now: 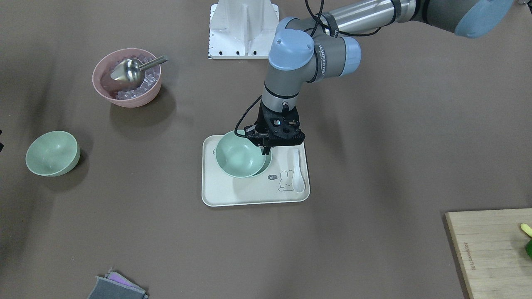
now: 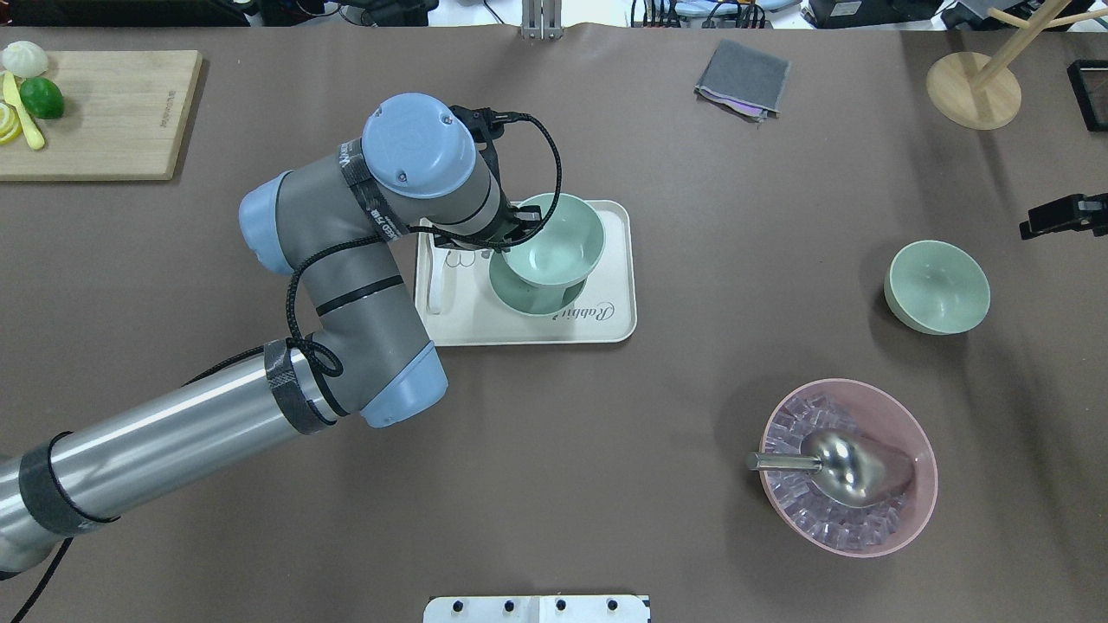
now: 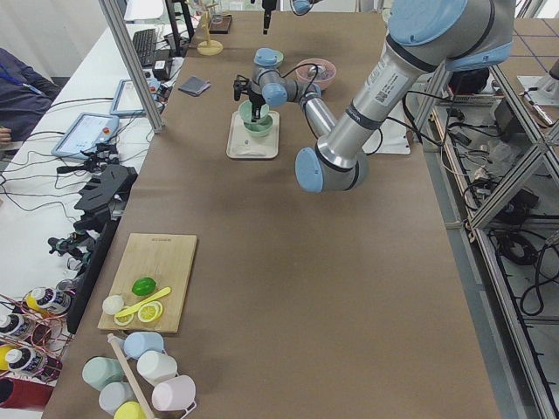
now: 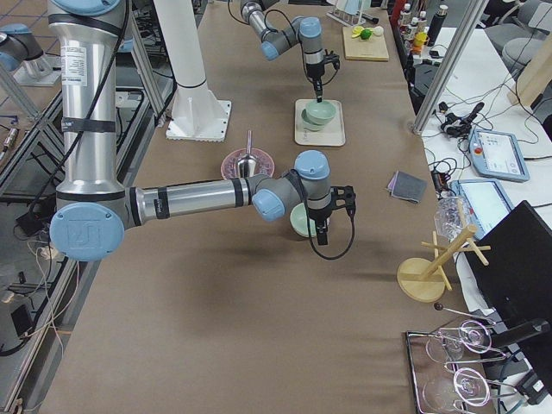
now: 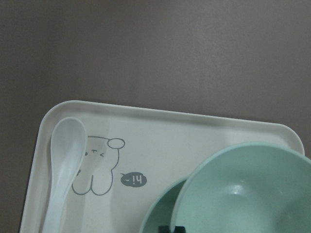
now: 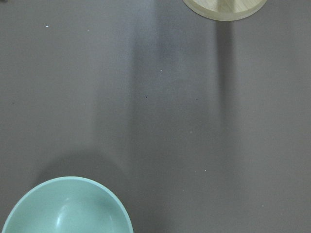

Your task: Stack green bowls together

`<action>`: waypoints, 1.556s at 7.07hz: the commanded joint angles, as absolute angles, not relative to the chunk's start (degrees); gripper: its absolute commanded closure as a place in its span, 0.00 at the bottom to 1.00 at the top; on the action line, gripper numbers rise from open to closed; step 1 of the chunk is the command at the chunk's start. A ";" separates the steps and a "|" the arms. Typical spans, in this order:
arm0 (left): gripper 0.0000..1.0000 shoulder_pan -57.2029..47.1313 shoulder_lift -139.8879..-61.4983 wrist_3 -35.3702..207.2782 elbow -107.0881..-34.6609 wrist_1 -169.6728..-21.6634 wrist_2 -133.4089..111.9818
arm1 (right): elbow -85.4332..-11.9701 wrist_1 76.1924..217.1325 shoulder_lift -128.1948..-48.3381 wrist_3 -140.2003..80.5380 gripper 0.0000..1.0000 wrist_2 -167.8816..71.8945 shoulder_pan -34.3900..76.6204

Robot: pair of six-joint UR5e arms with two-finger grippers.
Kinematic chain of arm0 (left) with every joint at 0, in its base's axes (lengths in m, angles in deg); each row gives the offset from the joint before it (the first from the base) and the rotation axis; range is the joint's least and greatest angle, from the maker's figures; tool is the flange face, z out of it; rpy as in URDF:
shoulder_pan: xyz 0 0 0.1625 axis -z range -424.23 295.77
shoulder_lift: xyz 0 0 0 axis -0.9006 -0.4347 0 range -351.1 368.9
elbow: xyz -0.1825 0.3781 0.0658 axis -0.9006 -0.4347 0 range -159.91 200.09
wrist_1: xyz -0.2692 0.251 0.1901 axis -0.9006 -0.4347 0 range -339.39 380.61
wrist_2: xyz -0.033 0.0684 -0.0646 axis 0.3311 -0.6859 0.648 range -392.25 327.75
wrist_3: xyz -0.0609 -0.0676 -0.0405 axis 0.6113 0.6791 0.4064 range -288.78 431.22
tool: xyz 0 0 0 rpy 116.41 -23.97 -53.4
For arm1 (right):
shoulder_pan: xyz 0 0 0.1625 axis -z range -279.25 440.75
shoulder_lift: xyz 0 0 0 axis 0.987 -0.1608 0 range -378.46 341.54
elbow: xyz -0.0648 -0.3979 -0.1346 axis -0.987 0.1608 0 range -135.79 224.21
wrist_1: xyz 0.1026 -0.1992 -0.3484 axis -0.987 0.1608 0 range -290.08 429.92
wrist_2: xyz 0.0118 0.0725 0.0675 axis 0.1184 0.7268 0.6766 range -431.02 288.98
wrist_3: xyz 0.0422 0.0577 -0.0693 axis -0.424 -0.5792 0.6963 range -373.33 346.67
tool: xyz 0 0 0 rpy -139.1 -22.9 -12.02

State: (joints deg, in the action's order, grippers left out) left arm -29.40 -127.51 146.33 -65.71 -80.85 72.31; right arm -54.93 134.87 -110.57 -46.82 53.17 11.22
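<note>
My left gripper (image 1: 264, 150) is shut on the rim of a pale green bowl (image 1: 239, 155) and holds it tilted, partly inside a second green bowl (image 1: 269, 162) that stands on the cream tray (image 1: 249, 193). In the left wrist view its fingertips (image 5: 170, 228) pinch the held bowl (image 5: 243, 194) over the lower bowl (image 5: 160, 213). The third green bowl (image 2: 937, 285) stands alone on the table. My right gripper (image 4: 322, 233) hangs beside and above it. It looks open and empty, and the bowl (image 6: 68, 208) sits at the bottom left of its wrist view.
A white spoon (image 1: 297, 170) lies on the tray beside the bowls. A pink bowl (image 2: 848, 467) with ice cubes and a metal scoop stands near the robot's right. There is a cutting board (image 2: 95, 112) with fruit, a grey cloth (image 2: 743, 80) and a wooden stand (image 2: 974, 86).
</note>
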 commanded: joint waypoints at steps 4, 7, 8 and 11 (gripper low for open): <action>1.00 -29.51 -125.31 145.75 -67.09 -80.82 72.34 | -54.94 134.87 -110.74 -46.82 0.00 53.17 11.23; 1.00 -30.48 -125.13 145.93 -66.66 -80.90 71.99 | -54.85 134.87 -110.74 -46.82 0.00 53.17 11.23; 1.00 -30.57 -125.13 145.93 -66.65 -80.90 71.90 | -54.85 134.87 -110.74 -46.82 0.00 53.17 11.23; 1.00 -30.92 -124.78 145.93 -66.48 -80.90 71.73 | -54.76 134.87 -110.74 -46.73 0.00 53.09 11.23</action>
State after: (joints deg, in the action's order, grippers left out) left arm -30.69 -124.98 145.93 -66.51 -80.90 71.83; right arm -54.78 134.87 -110.74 -46.80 53.13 11.23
